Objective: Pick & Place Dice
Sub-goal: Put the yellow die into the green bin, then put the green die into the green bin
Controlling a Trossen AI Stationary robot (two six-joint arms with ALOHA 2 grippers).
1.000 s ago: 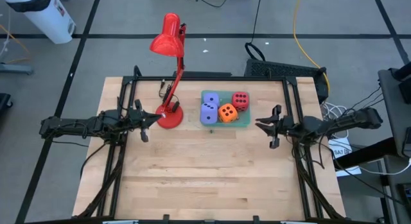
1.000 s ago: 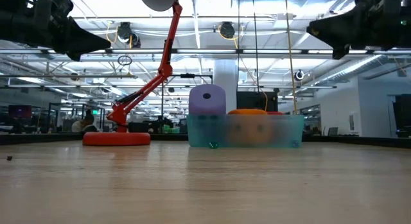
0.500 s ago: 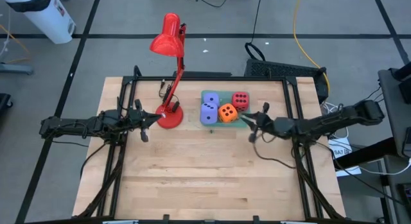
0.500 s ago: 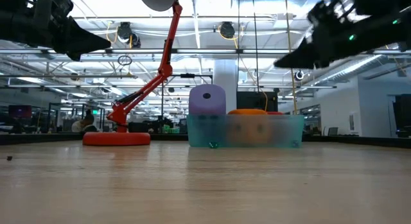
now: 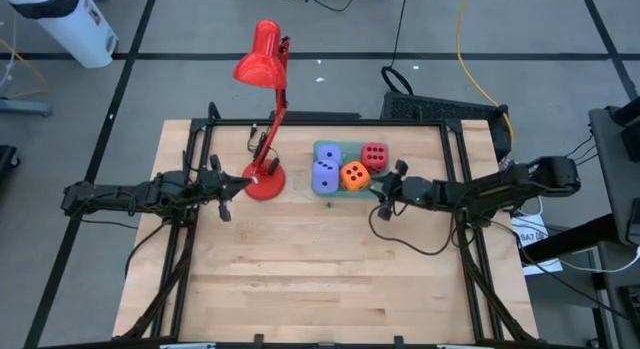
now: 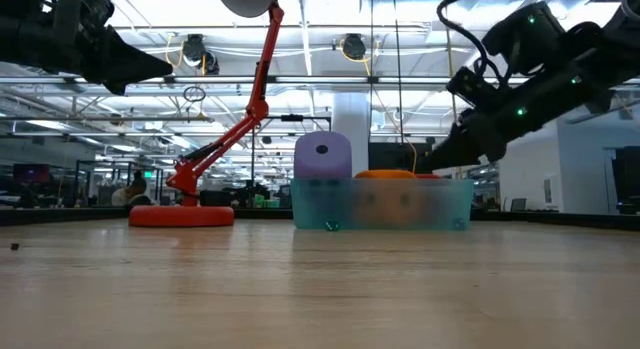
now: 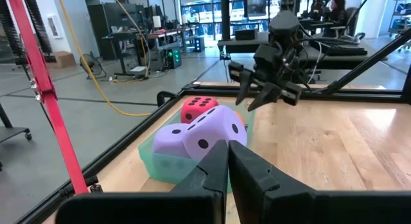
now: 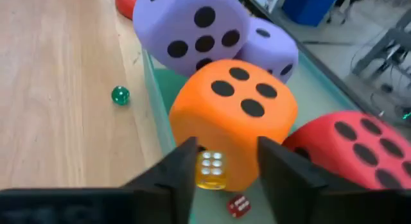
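Four soft dice lie in a translucent green tray (image 5: 318, 194) at the table's far middle: two lavender-blue (image 5: 325, 175) (image 5: 327, 153), one orange (image 5: 354, 175) and one red (image 5: 375, 155). My right gripper (image 8: 221, 179) is open at the tray's right near corner. Its fingers stand in front of the orange die's (image 8: 234, 115) near face, apart from it. It also shows in the high view (image 5: 383, 190) and in the low view (image 6: 437, 166). My left gripper (image 5: 228, 187) is shut and empty beside the red lamp's base (image 5: 264, 181).
The red desk lamp arches over the table's far edge, its head (image 5: 258, 59) beyond it. A small green die (image 8: 120, 95) lies on the wood by the tray. Small yellow (image 8: 210, 169) and red (image 8: 239, 205) dice lie inside it. Bare wood fills the near half.
My right gripper has gone from the table's right side toward the left and down to the tray's right near corner, tipping its fingers downward. The dice and the tray have stayed put.
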